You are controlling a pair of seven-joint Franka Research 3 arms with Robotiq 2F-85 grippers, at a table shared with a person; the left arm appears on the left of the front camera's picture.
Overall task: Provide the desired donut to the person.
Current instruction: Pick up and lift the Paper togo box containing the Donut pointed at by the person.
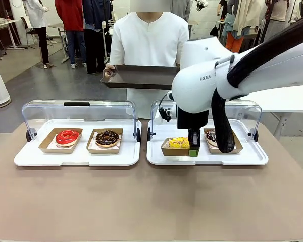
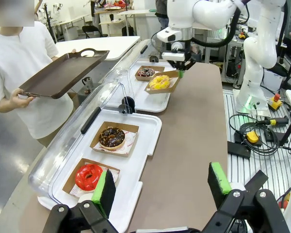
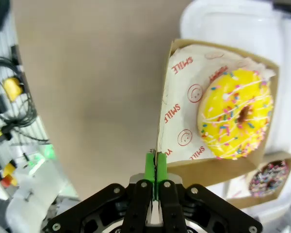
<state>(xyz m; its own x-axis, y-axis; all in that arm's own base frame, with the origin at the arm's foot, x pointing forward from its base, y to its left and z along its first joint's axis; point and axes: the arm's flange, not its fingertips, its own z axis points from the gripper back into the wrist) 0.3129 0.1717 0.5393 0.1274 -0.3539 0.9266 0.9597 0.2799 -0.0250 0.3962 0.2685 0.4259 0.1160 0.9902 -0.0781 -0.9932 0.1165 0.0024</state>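
Bent steeply down over the right white tray (image 1: 207, 159): right arm, with right gripper (image 1: 194, 149) pointing straight down, clenched on the near edge of a box (image 1: 169, 151). In that box, the yellow donut (image 1: 179, 142). Spread wide above the table beside the left tray (image 2: 143, 155): left gripper (image 2: 161, 182). Across the table, the person (image 1: 149, 40), holding out a brown tray (image 1: 141, 76).

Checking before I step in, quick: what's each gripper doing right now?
Left gripper: open, holding nothing.
Right gripper: shut on the edge of the yellow donut's cardboard tray.
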